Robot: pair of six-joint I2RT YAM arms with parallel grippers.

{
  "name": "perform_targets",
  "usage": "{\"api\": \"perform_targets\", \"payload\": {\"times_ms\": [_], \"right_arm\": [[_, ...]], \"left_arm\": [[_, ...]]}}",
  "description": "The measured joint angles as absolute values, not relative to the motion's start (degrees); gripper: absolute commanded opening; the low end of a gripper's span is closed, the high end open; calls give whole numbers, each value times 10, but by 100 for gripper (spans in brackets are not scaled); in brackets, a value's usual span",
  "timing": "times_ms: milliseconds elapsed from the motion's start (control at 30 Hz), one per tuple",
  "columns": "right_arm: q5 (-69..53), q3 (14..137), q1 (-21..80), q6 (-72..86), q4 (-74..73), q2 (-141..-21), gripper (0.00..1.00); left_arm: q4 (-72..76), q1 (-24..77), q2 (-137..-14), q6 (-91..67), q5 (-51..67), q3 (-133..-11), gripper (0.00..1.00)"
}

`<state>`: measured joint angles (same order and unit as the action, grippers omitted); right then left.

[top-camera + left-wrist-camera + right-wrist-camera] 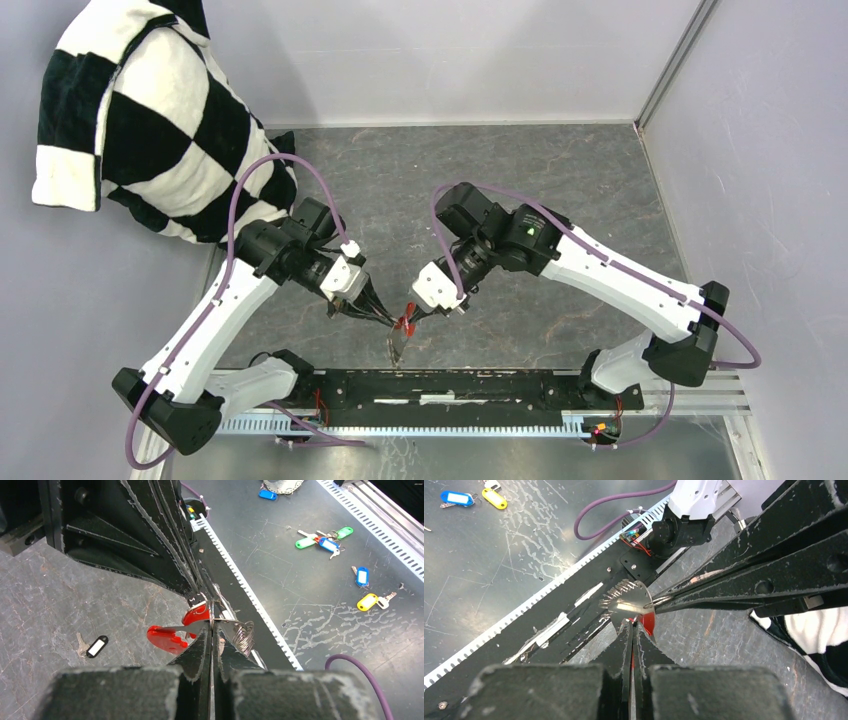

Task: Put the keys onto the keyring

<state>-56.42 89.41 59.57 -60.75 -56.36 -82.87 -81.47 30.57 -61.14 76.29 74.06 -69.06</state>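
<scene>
My left gripper (211, 630) is clenched, its 2 fingers pressed flat together, and the right wrist view shows their tips nipping the edge of the keyring (626, 601), a silvery ring seen there almost face on. My right gripper (632, 630) is clamped shut as well, tips just under that ring. I cannot tell what it pinches. A red plastic piece (167, 637) hangs at the meeting point, touching the left fingers; key head or fob, I cannot tell. Only the left wrist view shows the black-headed key (95, 646) lying flat on the grey table (45, 605), apart from both grippers, its white label too small to read. The same view shows green, blue and yellow tagged keys (325, 539) on the lower surface past the base rail (235, 575). From above, both arms bow outward at the elbows, wrists angled inward, tips meeting low near the front middle. A checked cloth (140, 110) hangs far left.
</scene>
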Motion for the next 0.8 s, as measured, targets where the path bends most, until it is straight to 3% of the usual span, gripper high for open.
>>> {"api": "perform_targets", "payload": {"times_ms": [800], "right_arm": [[-550, 916, 608, -608, -566, -839, 0]], "left_arm": [[-818, 310, -611, 763, 740, -691, 2]]}}
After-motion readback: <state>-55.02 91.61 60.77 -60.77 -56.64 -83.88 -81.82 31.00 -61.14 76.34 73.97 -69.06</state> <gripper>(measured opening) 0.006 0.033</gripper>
